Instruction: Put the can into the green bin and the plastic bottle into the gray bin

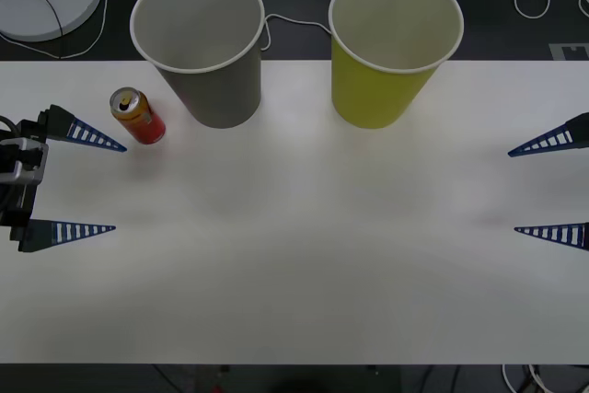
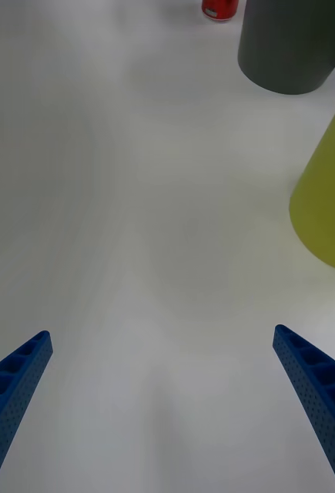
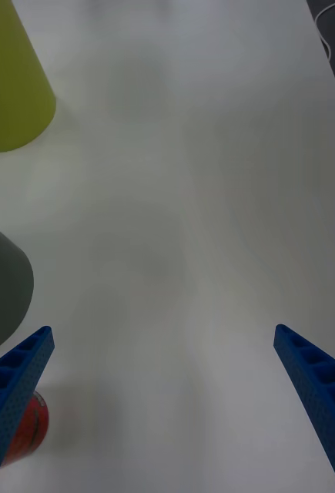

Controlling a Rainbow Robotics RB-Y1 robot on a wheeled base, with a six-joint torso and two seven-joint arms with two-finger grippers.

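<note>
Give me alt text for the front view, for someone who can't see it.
A small red can stands on a white table beside the gray bin, with the green bin to its right. The open left gripper and right gripper wait at the table's edges.

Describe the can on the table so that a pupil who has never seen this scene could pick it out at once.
Start at the white table and find the two large cup-shaped bins at its far edge. Beside the gray bin, on the robot's left and just beyond the open left gripper, stands the can. It is far smaller than either bin, red with an orange-gold top and pull-tab.
</note>
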